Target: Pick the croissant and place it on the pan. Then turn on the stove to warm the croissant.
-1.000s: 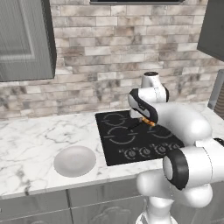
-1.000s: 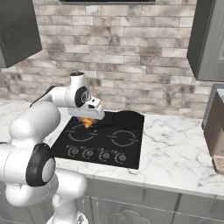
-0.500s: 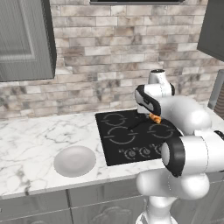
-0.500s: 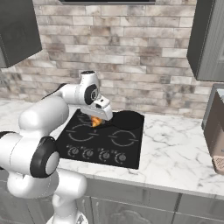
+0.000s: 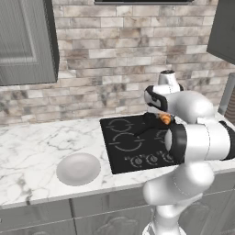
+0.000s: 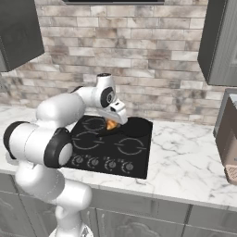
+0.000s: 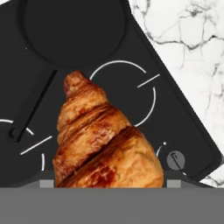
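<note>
we have the croissant [image 7: 105, 140] clamped in the gripper [image 6: 112, 123], carried above the stove [image 6: 111, 146], not yet over the pan [image 7: 72, 28]. in the hand view the pan sits further out past the pastry's tip, handle trailing toward the lower left; the croissant's long axis points roughly at the pan bowl. we judge the next move as forward along that axis, then release.

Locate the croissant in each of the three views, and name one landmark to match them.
Left base view: croissant right of centre, under the wrist, over the stove.
Right base view: left of centre, beside the pan.
Hand view: lower centre, large, pan above it.
Shared landmark: the black stove.
</note>
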